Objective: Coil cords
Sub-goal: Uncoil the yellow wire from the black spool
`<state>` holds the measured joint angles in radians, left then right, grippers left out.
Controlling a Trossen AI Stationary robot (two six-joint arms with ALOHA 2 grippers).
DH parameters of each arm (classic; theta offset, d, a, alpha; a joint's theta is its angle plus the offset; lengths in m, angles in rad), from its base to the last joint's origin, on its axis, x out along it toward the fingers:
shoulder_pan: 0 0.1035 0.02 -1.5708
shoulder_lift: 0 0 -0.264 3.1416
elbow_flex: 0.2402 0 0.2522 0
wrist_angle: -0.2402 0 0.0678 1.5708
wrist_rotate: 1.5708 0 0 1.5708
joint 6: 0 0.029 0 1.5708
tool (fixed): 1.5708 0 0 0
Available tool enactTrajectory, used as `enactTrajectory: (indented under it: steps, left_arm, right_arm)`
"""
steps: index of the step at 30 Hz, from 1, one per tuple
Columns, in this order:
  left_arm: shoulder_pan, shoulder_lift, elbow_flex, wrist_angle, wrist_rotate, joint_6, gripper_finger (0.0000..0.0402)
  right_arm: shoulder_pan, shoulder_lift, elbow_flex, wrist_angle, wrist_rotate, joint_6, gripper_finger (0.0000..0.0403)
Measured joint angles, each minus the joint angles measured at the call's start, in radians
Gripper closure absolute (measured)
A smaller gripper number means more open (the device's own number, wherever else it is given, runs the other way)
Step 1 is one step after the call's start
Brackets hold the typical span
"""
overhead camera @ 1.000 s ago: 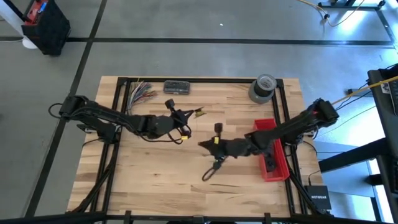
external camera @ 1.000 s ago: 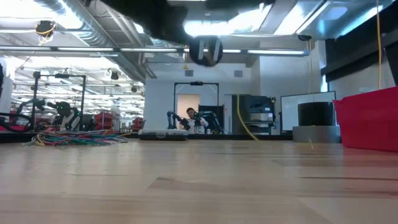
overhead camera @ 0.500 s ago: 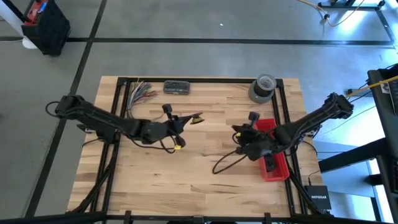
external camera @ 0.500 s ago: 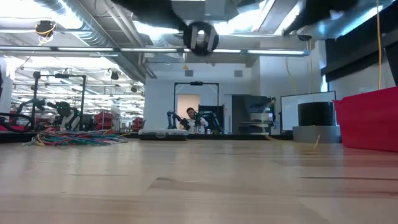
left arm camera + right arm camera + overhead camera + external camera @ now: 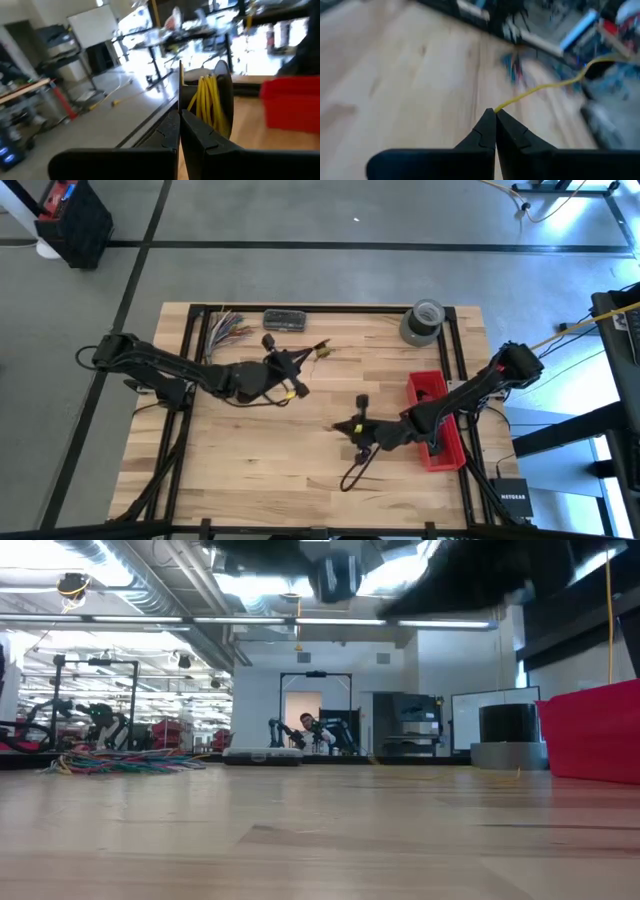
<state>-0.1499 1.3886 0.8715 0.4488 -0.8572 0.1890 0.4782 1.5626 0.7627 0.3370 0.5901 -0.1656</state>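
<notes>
Across pale wooden table [image 5: 250,480], worked with both arms, floor of an open workshop all round.

Reached in with left arm toward the table's middle; left gripper [image 5: 312,354] held off the wood, fingers pressed together on a small bundle of yellow cord [image 5: 207,102], several loops gathered side by side and standing just past the fingertips. Same bundle only a speck at the tips from above.

Brought right gripper [image 5: 340,429] in well above the wood, near the left one and set diagonally from it, closer to the table's front edge. Fingers clamped together on one thin strand of the same cord, pinched right at the tips [image 5: 495,114] and curving off to the right and away from them, lifted clear of the wood. Could not trace that strand from above; too faint against the boards.

Judged the free length to lie along the line between the two grippers, bundle at the left tips, loose end at the right. Judged the right gripper the one to carry the strand round, the left to hold the coil steady.

Behind the right gripper, alongside its arm: red bin [image 5: 440,442]. Well ahead of both grippers, by the far edge: roll of tape [image 5: 422,321], dark flat case [image 5: 285,320], multicoloured wires [image 5: 228,329] beside the left arm. Nothing seen lying on the wood between the two grippers.
</notes>
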Motion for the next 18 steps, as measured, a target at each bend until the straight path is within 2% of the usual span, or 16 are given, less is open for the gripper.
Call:
enactTrajectory:
  steps: [3,6,12,15,18]
  left_arm:
    - [0.037,0.033,0.000,-0.064,0.000,-0.013,0.0402]
    - [0.055,0.048,0.000,-0.170,0.000,-0.004,0.0402]
    - [0.039,0.026,-0.002,-0.428,-0.010,0.045,0.0402]
    - [0.007,0.000,-0.001,-0.454,-0.051,0.064,0.0402]
    - [-0.033,-0.038,-0.001,-0.452,-0.055,0.081,0.0401]
  right_arm:
    - [0.000,0.009,0.103,-0.038,-0.006,-0.087,0.0398]
    - [0.012,-0.027,0.196,-0.158,0.030,-0.141,0.0398]
    - [0.062,-0.182,0.320,-0.434,0.339,-0.149,0.0398]
    - [0.092,-0.264,0.320,-0.629,0.439,-0.021,0.0398]
    - [0.108,-0.319,0.313,-0.887,0.457,0.232,0.0398]
